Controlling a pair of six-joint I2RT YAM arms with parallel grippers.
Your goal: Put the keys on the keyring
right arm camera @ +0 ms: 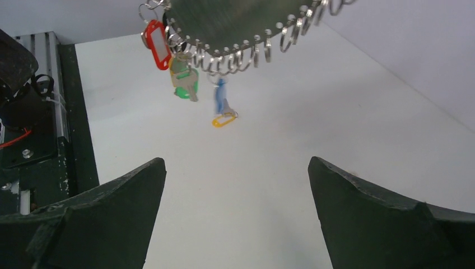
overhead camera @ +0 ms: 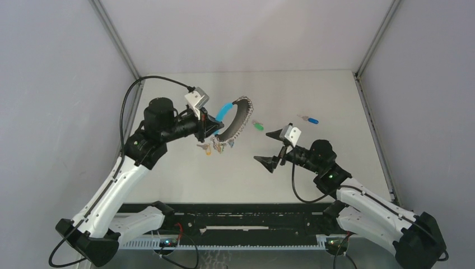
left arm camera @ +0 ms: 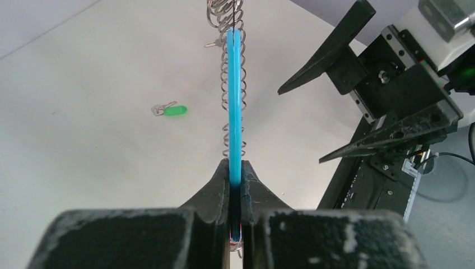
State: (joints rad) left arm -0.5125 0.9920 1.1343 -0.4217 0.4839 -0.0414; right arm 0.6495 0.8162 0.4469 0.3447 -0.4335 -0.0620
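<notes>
Above table (overhead camera: 185, 179), left end effector (overhead camera: 214, 124) clamps keyring (overhead camera: 225, 108) upright; right end effector (overhead camera: 261, 147) agape.

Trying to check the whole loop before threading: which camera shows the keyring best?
Top external: the keyring shows as a whole loop, turquoise sleeve and all, held up by the left end effector. Left wrist sees it edge-on, sleeve clamped. Right wrist catches only its lower arc with hanging tags.

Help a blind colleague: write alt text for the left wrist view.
The left claw is shut on the turquoise-sleeved keyring, seen edge-on. A green-headed key lies on the white table at left; the right claw, open, hangs at right.
</notes>
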